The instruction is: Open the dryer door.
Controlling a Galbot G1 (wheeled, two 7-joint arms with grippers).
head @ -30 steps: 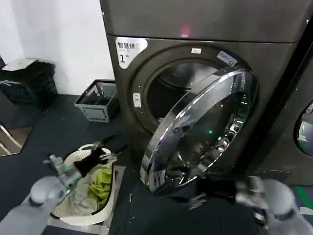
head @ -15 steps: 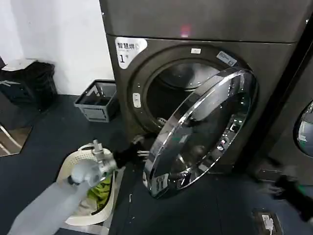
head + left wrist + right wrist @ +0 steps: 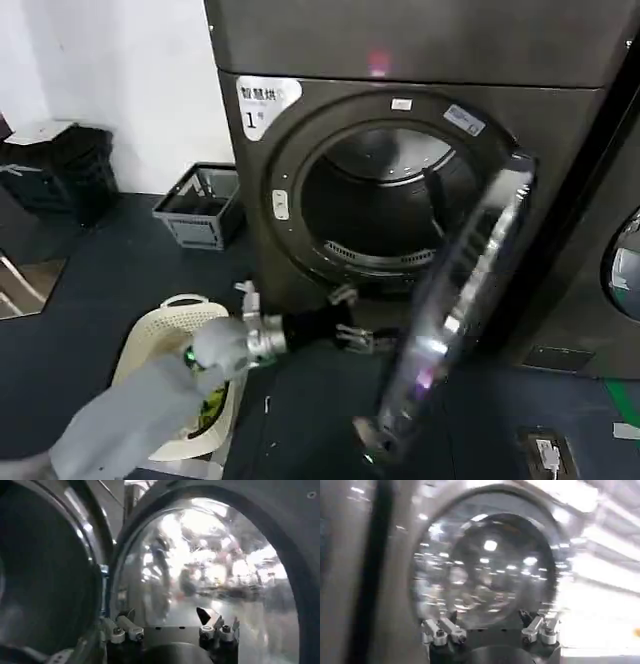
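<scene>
The dryer door (image 3: pixel 462 290) stands wide open, nearly edge-on in the head view and blurred. It hangs from the right side of the dark drum opening (image 3: pixel 380 210). My left gripper (image 3: pixel 350 320) is open and reaches in low between the dryer front and the door. The left wrist view shows its spread fingers (image 3: pixel 126 630) close to the door's inner face and domed glass (image 3: pixel 210 565), with nothing between them. In the right wrist view my right gripper (image 3: pixel 490 628) is open and empty before a round glass door (image 3: pixel 485 565); I cannot tell which machine it belongs to.
A cream laundry basket (image 3: pixel 160 330) with clothes sits on the floor under my left arm. A grey crate (image 3: pixel 198 205) stands by the wall, and a black bin (image 3: pixel 60 170) at far left. The neighbouring machine's round door (image 3: pixel 625 265) shows at the right edge.
The dryer door has swung further out to the right, from half open to nearly edge-on. My left gripper moved right, towards the dryer. My right arm dropped out of the head view.
</scene>
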